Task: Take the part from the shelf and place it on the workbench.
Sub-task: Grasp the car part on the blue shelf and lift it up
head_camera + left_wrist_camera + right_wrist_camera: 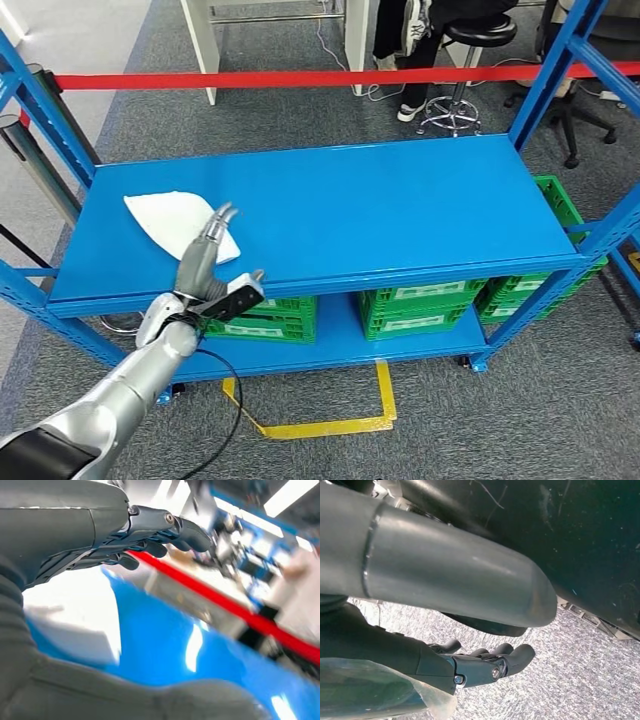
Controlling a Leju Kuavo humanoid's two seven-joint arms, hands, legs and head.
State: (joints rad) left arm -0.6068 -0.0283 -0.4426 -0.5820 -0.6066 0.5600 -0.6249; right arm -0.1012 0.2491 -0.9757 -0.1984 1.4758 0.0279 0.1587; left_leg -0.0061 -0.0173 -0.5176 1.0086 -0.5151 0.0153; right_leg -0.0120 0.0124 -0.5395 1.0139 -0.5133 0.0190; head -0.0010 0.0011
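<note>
A flat white part [175, 220] with a pointed end lies on the top board of the blue shelf [377, 210], at its left. My left hand [207, 262] reaches over the shelf's front edge with its fingers stretched out above the part's near right corner, thumb out to the side along the front lip; it holds nothing. In the left wrist view the white part [79, 615] lies just below the spread fingers [162, 527]. My right hand [482, 665] hangs at my side over grey carpet, fingers loosely extended and empty.
Green crates [423, 305] stand on the lower shelf board. Blue uprights [547, 75] frame the shelf ends. A red barrier tape [317, 77] runs behind, with a seated person's legs [411, 40] and a stool [460, 70] beyond. Yellow floor tape [332, 425] marks the carpet in front.
</note>
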